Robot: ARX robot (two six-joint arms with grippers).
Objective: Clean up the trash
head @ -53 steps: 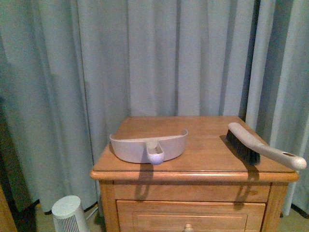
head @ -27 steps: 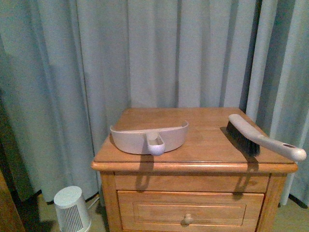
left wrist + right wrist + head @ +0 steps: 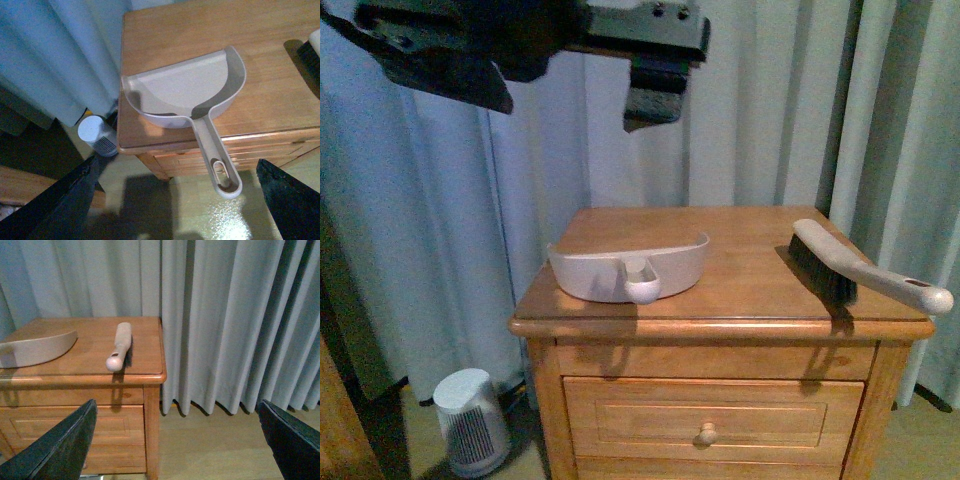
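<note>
No white wad of tissue paper shows in any view. A beige dustpan [image 3: 630, 265] stands on a wooden nightstand [image 3: 750, 260], its handle sticking out over the front edge. It also shows in the left wrist view [image 3: 185, 90] and at the edge of the right wrist view [image 3: 35, 347]; its inside looks empty. A beige hand brush [image 3: 840, 270] with dark bristles lies at the nightstand's right, also in the right wrist view [image 3: 120, 345]. My left gripper [image 3: 175, 172] is open, high above and in front of the dustpan. My right gripper [image 3: 176, 410] is open, off to the nightstand's right.
My left arm [image 3: 520, 40] crosses the top of the front view. Grey curtains [image 3: 770, 100] hang behind and beside the nightstand. A small white ribbed canister [image 3: 470, 420] stands on the floor at its left. The nightstand has a drawer with a knob [image 3: 707, 433].
My left arm has come into the top of the front view. The view has shifted, so the nightstand's top sits higher in the picture and more of the drawer shows.
</note>
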